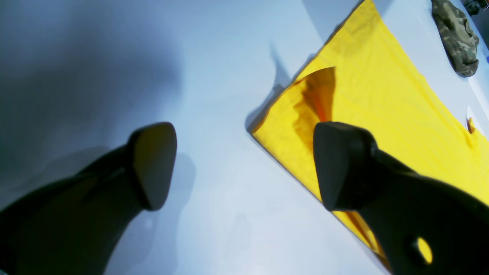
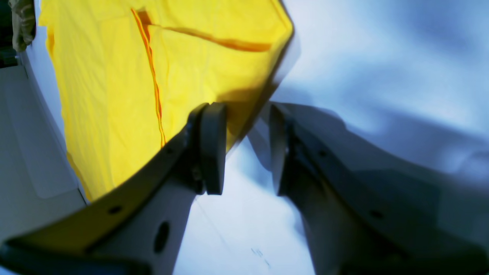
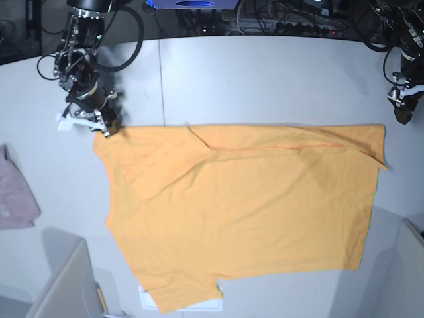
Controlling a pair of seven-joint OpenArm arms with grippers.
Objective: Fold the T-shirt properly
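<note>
The orange-yellow T-shirt (image 3: 238,205) lies spread flat across the grey table, with a fold ridge along its far edge. My right gripper (image 3: 106,126) is at the shirt's far left corner. In the right wrist view the gripper (image 2: 244,149) is open, with one finger (image 2: 212,149) over the shirt's edge (image 2: 114,95) and bare table in the gap. My left gripper (image 3: 402,111) hovers just beyond the shirt's far right corner. In the left wrist view the gripper (image 1: 248,168) is wide open and empty, with the shirt's corner (image 1: 382,95) just ahead. No lettering shows.
A small pale pink-grey cloth (image 3: 16,192) lies at the table's left edge. A camouflage cloth (image 1: 456,38) lies off the shirt's near side. Grey bin walls stand at the front left (image 3: 59,285) and front right (image 3: 411,265). Cables and gear line the far edge.
</note>
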